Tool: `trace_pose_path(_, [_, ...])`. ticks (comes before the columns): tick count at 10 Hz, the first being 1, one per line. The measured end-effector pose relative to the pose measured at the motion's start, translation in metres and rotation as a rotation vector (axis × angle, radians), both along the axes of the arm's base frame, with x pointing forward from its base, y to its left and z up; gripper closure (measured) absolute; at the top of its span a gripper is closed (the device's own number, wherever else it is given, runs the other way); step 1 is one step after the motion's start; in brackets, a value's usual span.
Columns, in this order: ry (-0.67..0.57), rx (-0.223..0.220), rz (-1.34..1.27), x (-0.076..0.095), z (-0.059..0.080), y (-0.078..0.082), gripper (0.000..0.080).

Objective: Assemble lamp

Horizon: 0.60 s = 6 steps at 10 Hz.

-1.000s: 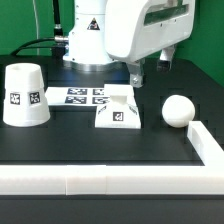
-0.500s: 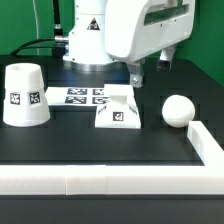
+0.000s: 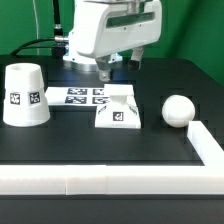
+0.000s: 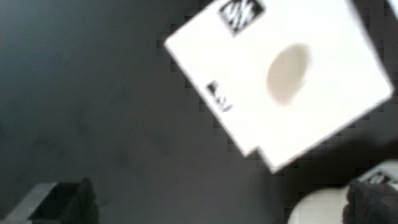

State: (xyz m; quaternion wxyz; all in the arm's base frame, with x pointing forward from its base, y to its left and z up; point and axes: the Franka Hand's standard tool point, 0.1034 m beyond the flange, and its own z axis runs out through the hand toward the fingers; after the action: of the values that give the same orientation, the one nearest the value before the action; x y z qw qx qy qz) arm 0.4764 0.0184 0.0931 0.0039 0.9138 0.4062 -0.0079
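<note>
Your gripper (image 3: 118,66) hangs above and just off the base (image 3: 118,110), jaws wide apart, holding nothing. Bulb (image 3: 178,110) lies near the base; shade (image 3: 24,95) well apart, opposite side. If the base is your pick, square the jaws to its flat sides.

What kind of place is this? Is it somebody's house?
Not a house; it is most likely a robot test lab. A white robot arm stands over a black table. A marker board with black-and-white square tags lies flat on the table, and the wall behind is plain green.
</note>
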Motion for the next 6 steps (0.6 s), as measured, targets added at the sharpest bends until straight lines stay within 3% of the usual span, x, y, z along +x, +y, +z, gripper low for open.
trace_pose_path(3, [-0.002,0.000,-0.007,0.0021,0.0007,0.0009,0.0100])
trace_pose_path(6, [-0.002,0.000,-0.177,0.0013,-0.0001,0.0016,0.0100])
